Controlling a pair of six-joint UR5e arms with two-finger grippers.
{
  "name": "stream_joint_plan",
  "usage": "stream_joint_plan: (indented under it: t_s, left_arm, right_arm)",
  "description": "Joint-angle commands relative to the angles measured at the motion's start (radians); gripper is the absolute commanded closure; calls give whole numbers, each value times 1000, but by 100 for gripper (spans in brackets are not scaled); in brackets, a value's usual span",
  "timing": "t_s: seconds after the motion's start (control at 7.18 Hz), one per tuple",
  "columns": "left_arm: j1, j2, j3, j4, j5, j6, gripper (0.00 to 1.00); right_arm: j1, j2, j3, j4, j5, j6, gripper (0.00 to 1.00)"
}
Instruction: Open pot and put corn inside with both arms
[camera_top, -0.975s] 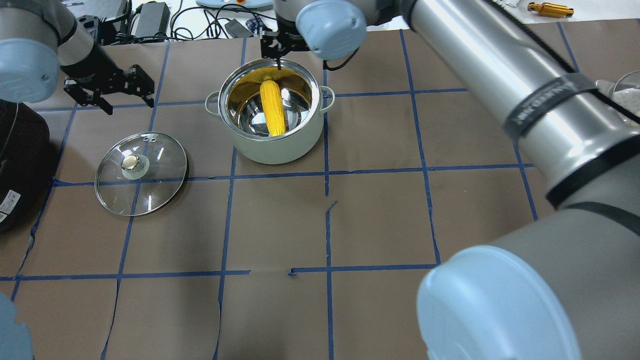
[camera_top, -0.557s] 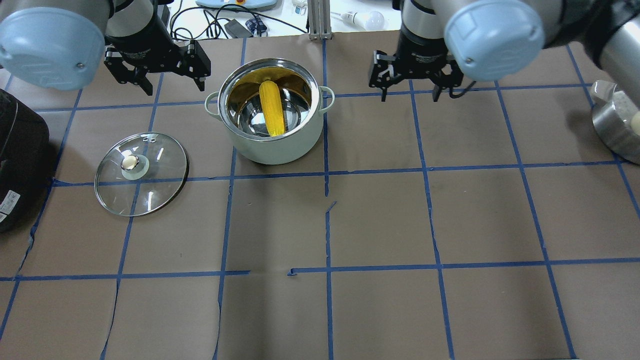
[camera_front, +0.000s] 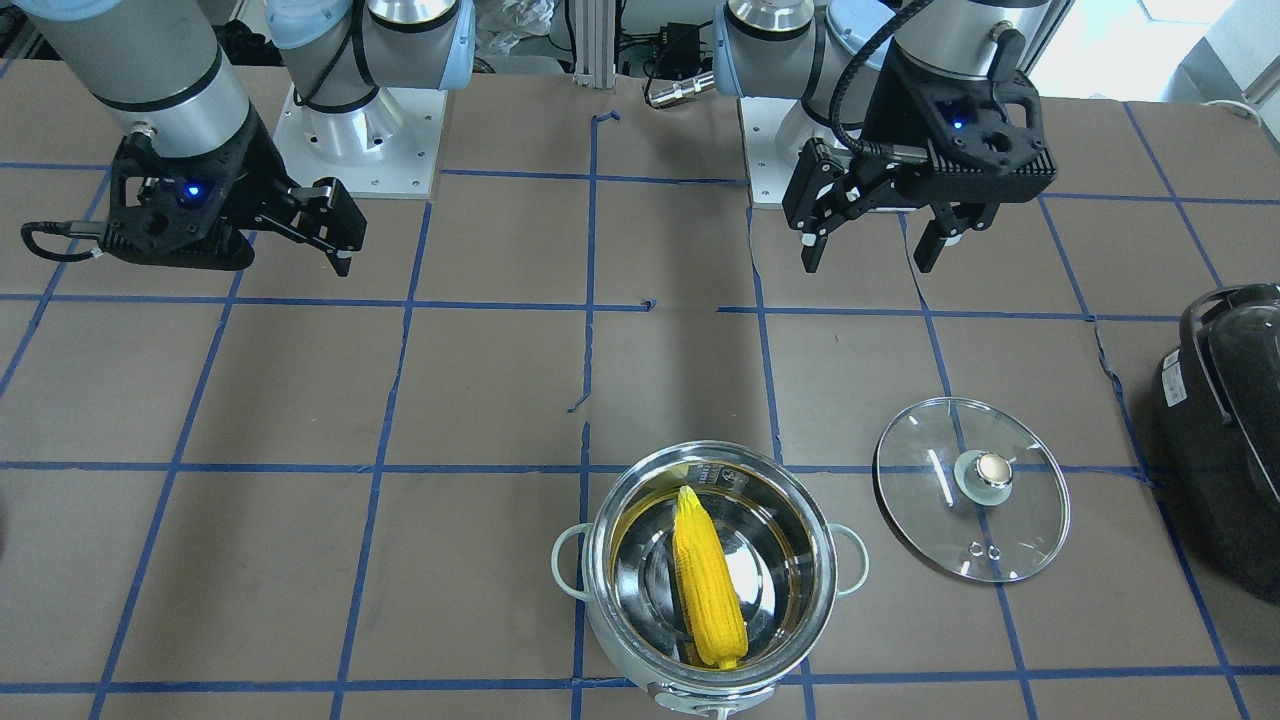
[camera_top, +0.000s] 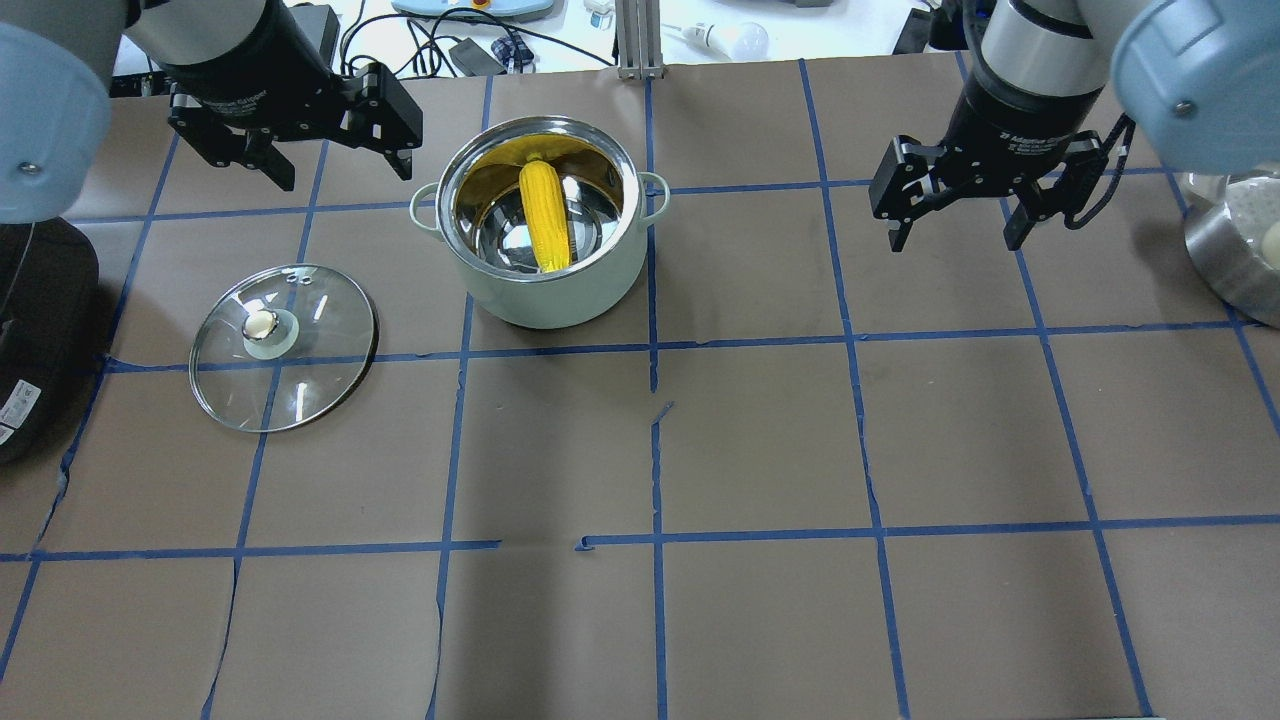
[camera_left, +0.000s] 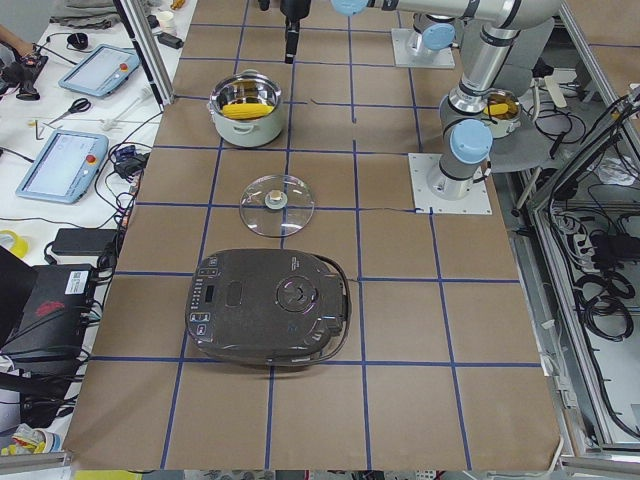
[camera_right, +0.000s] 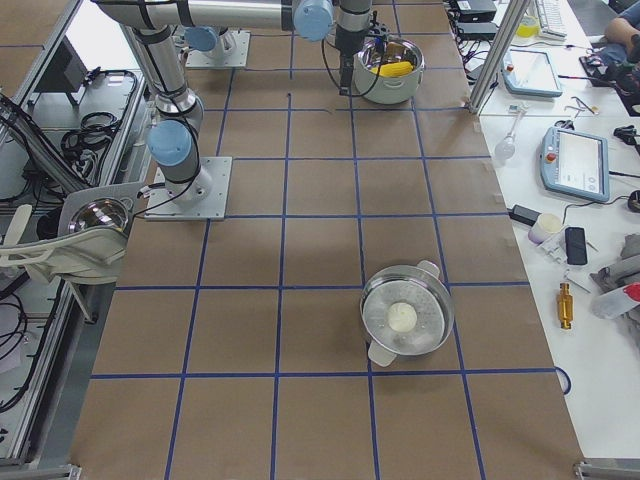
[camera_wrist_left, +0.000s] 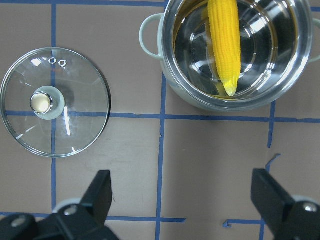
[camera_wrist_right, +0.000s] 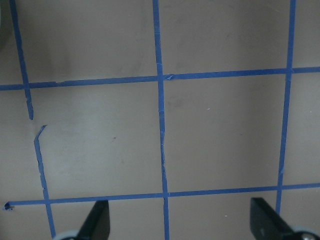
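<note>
Both pincers gape wide and empty in the front-facing view, left pincer (camera_front: 868, 258) and right pincer (camera_front: 335, 235) alike, while the corn (camera_front: 706, 585) lies inside the open pot (camera_front: 600, 620), lid (camera_front: 972, 490) on the table (camera_front: 480, 400) beside it. Overhead, the left one hangs nearer the pot, the corn's long axis running away from the robot. From the left wrist, its tip points back toward the fingers (camera_wrist_left: 102, 192).

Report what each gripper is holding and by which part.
Nothing is held. The left gripper and right gripper are both open and empty. The corn lies in the pot, and the lid lies beside it.
</note>
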Motion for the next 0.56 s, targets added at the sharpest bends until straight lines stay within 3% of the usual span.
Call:
stream_joint_plan:
  t_s: [0.0, 0.42]
  left_arm:
    - [0, 6, -4, -3, 0, 1, 0]
    - [19, 9, 11, -20, -4, 15, 0]
  right_arm:
    - [-6, -25, 0, 28, 2, -8, 0]
    - [-6, -28, 0, 28, -3, -6, 0]
